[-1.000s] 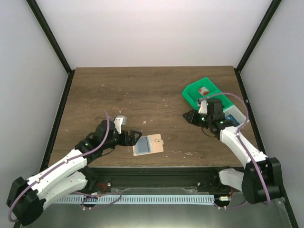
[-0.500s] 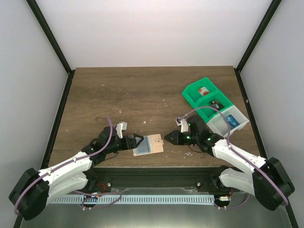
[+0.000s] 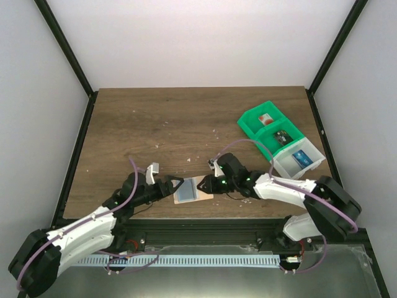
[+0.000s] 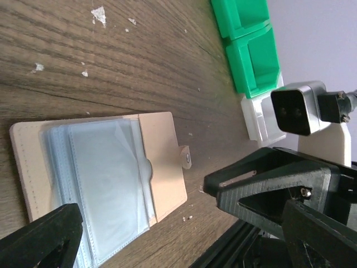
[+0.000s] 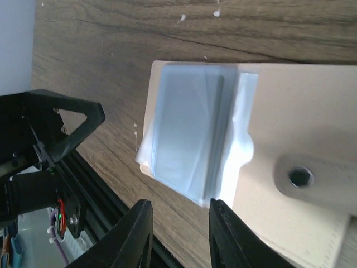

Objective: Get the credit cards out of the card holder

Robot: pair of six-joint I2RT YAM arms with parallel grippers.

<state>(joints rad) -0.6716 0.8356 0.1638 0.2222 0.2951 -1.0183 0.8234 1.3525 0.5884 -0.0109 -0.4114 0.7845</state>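
One card holder open on desk | left pincer: wide, just left of it | right pincer: narrowly parted, at its right flap

- A dark wooden table is carrying everything.
- The card holder is lying open and flat at 6 o'clock, near the front edge.
- A green-and-white compartment tray is sitting at 3 o'clock.
- Pale specks are lying scattered around the middle.

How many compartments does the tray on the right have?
3, in a row: far green compartment, middle green compartment, near white compartment. Each holds a small item.
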